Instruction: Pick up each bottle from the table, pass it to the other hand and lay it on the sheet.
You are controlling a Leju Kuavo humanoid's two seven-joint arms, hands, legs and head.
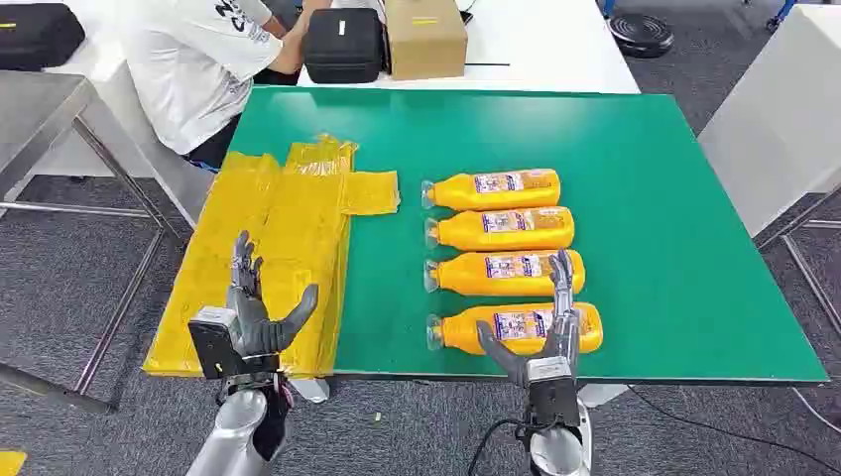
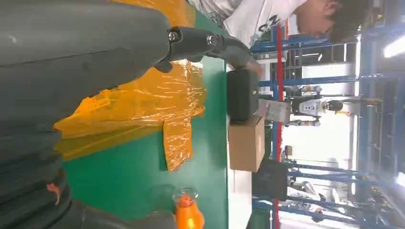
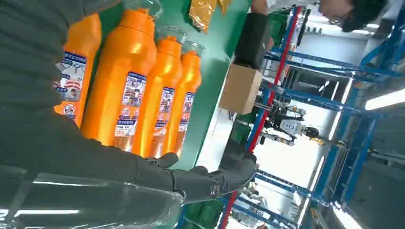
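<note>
Overhead first, from the head view: four orange bottles lying in a column on the green worktop [image 1: 645, 198], clear caps toward the yellow sheet [image 1: 268, 258]. Farthest bottle [image 1: 493, 188], then second bottle [image 1: 501, 229], third bottle [image 1: 506, 273], and nearest bottle [image 1: 516, 328] by the front edge. All filled with orange liquid, each wearing a white and blue label. Right hand [image 1: 540, 342] raised over the nearest bottle, fingers spread, grasping nothing. Left hand [image 1: 253, 312] above the sheet, fingers apart, empty. Beyond the worktop, a cardboard box [image 1: 424, 38] and black case [image 1: 343, 45], closed, beside a seated person [image 1: 203, 64].

Next, left wrist view: crinkled sheet [image 2: 157, 100], one bottle neck [image 2: 187, 210].

Lastly, right wrist view: the bottles [image 3: 124, 95] side by side, a gap between the nearest and the next.
</note>
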